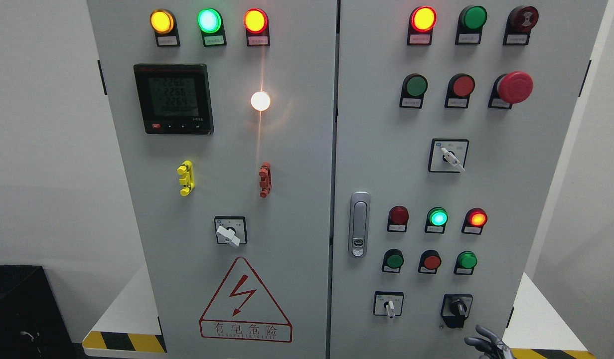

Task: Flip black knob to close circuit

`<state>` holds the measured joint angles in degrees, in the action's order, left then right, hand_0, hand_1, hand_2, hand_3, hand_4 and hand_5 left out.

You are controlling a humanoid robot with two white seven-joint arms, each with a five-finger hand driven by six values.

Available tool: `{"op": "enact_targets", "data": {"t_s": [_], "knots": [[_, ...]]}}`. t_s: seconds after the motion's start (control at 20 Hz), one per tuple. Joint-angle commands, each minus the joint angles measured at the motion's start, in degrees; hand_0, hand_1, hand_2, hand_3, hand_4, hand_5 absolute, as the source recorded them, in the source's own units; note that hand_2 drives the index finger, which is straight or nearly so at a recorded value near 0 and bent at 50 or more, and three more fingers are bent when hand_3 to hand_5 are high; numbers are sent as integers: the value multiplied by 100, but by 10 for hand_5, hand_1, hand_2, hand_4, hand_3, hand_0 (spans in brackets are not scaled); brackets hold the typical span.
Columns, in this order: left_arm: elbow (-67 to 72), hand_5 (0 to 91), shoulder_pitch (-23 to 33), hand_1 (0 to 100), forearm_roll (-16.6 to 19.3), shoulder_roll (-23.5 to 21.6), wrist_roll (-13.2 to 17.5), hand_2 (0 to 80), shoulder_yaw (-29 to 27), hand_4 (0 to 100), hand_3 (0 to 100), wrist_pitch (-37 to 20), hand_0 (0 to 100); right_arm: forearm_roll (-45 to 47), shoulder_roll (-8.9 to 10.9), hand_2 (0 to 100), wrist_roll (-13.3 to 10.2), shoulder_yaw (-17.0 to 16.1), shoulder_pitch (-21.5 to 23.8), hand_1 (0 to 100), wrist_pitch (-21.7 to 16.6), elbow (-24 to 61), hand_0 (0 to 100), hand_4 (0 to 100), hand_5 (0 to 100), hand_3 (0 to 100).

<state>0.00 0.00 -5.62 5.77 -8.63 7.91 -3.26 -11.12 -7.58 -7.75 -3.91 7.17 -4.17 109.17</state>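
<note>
The black knob point(457, 307) sits on a black plate at the lower right of the grey cabinet's right door point(526, 199). Its handle points roughly straight down. My right hand point(488, 344) shows at the bottom edge, just below and right of the knob. Its grey fingers point(479, 335) are spread and hold nothing. They do not touch the knob. The left hand is not in view.
White selector switches sit beside the knob point(389, 306), higher on the right door point(451, 158) and on the left door point(229, 234). A red mushroom button point(514, 87) juts out top right. A door latch point(358, 224) is near the centre seam. A black box point(18, 309) stands lower left.
</note>
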Motion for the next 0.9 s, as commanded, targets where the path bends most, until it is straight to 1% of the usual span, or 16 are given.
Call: {"op": "enact_targets", "data": {"t_s": [0.0, 0.1, 0.15, 0.2, 0.25, 0.3, 0.45, 0.85], "knots": [[-167, 0, 132, 556, 0, 3, 2, 0, 0, 0, 0, 1, 120, 953, 11, 142, 343, 66, 355, 8, -233, 368, 0, 269, 128, 312], [-167, 0, 132, 556, 0, 3, 2, 0, 0, 0, 0, 1, 120, 1076, 20, 111, 659, 75, 487, 0, -426, 369, 0, 230, 79, 284], [-167, 0, 132, 556, 0, 3, 2, 0, 0, 0, 0, 1, 120, 1155, 20, 75, 782, 75, 505, 0, -471, 369, 0, 183, 30, 252], [-167, 0, 132, 556, 0, -6, 2, 0, 0, 0, 0, 1, 120, 1234, 20, 35, 862, 75, 514, 0, -506, 369, 0, 132, 0, 214], [-167, 0, 132, 556, 0, 3, 2, 0, 0, 0, 0, 1, 120, 1313, 20, 33, 915, 83, 522, 0, -541, 360, 0, 124, 0, 204], [-167, 0, 132, 556, 0, 3, 2, 0, 0, 0, 0, 1, 120, 1358, 20, 14, 959, 75, 540, 0, -559, 360, 0, 93, 0, 176], [-167, 0, 132, 556, 0, -6, 2, 0, 0, 0, 0, 1, 120, 1428, 20, 0, 1003, 66, 540, 0, -550, 334, 0, 63, 0, 146], [-167, 0, 132, 556, 0, 3, 2, 0, 0, 0, 0, 1, 120, 1551, 20, 0, 1003, 22, 540, 0, -550, 237, 0, 54, 0, 132]]}}
